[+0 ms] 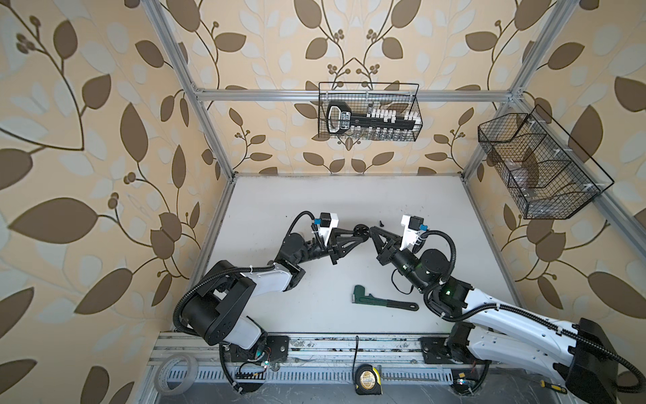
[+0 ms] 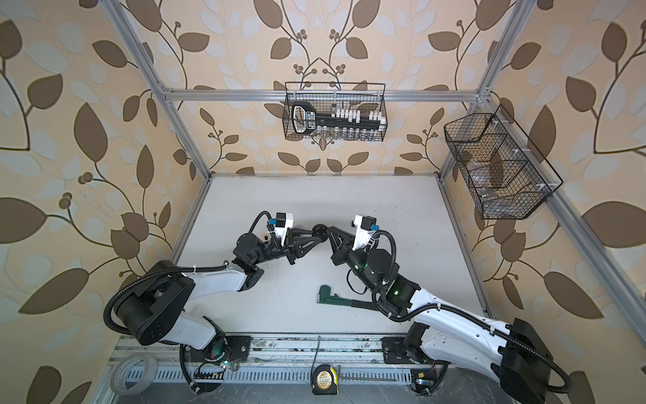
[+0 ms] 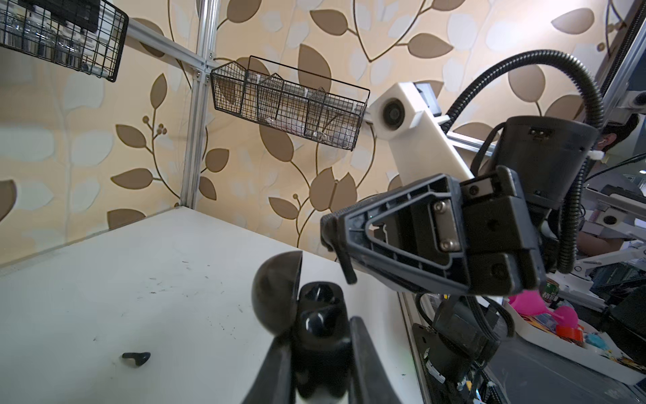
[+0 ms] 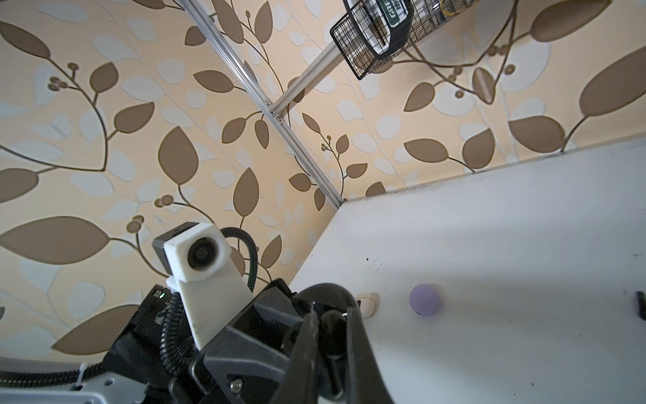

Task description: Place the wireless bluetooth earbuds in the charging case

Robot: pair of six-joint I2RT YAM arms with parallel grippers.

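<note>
**Bringing a black earbud to the open case**

Gripping the black charging case (image 3: pixel 320 314) from both sides, the left gripper (image 3: pixel 318 344) holds it off the table (image 1: pixel 314 203) in the middle of the scene. The case's domed lid (image 3: pixel 278 290) is swung open. The right gripper (image 3: pixel 334 238) faces it from the right, jaws closed on a black earbud (image 3: pixel 347 271) whose stem pokes out below the tips. In both top views the two tools almost meet, tip to tip. A second black earbud (image 1: pixel 381 222) lies loose on the table just beyond them, on the far side. A wrench (image 1: pixel 384 302) lies on the near side, well apart, and plays no part.

By my reading the step in hand is the insertion of this earbud: it is at the case but not yet seated. The next move calls for lining the stem up with a well, then a short, slow push while the left arm keeps the case steady. The right jaws should open only once the earbud sits down. Whether either well is already filled I cannot tell.
</note>
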